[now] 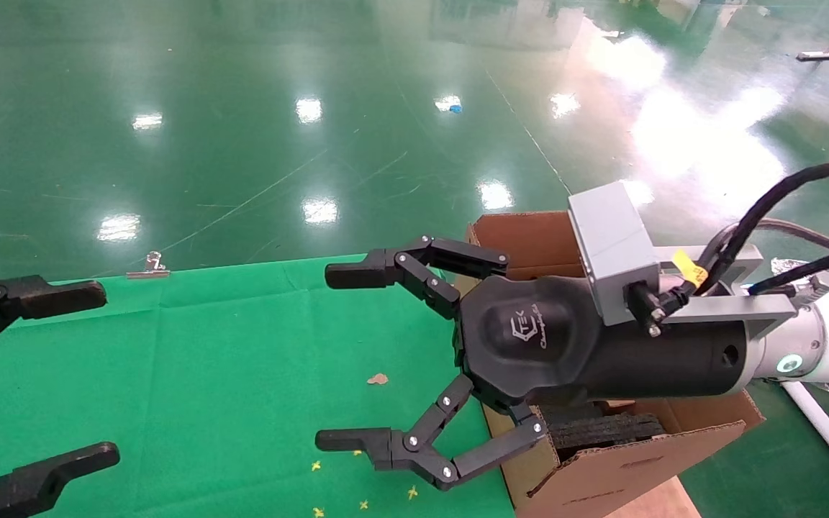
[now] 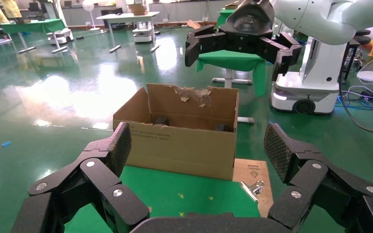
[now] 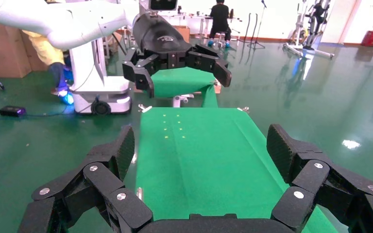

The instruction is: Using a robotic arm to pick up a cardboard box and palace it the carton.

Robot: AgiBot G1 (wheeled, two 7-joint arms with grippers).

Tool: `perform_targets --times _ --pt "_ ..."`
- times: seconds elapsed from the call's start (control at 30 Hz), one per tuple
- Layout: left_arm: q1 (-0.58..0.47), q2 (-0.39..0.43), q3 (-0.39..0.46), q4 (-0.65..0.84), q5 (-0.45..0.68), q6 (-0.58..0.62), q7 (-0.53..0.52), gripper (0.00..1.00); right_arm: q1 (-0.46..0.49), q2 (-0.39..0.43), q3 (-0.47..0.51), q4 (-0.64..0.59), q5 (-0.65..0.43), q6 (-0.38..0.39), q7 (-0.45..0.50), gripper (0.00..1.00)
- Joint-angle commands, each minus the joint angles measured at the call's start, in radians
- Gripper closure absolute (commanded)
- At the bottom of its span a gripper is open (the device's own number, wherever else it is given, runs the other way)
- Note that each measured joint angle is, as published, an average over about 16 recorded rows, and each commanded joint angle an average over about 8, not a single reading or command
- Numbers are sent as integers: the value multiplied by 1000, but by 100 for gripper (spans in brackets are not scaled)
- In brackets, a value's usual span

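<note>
The slim cardboard box shows in no view. The carton (image 1: 601,471) stands at the right end of the green table, flaps upright, black foam inserts (image 1: 601,429) inside; in the left wrist view (image 2: 184,141) its back flap is torn. My robotic arm (image 1: 828,338) on the right, with its grey camera box (image 1: 612,244), reaches over the carton. My right gripper (image 1: 341,357) is open and empty above the green cloth, just left of the carton. My left gripper (image 1: 98,373) is open and empty at the table's left end. Each wrist view shows the other gripper far off.
The green cloth (image 1: 206,360) covers the table, with small yellow marks and a brown scrap (image 1: 377,378) on it. A metal binder clip (image 1: 148,267) grips the far edge; another (image 2: 251,188) lies by the carton on a wooden board (image 2: 252,170). Shiny green floor surrounds the table.
</note>
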Motion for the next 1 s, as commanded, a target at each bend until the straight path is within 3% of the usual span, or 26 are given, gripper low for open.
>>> perform_targets --times 0.03,1.0 --pt "0 0 0 0 0 0 0 0 -24 1 27 17 11 -8 -11 0" --pt "0 0 0 0 0 0 0 0 11 0 -13 -8 -6 4 3 0"
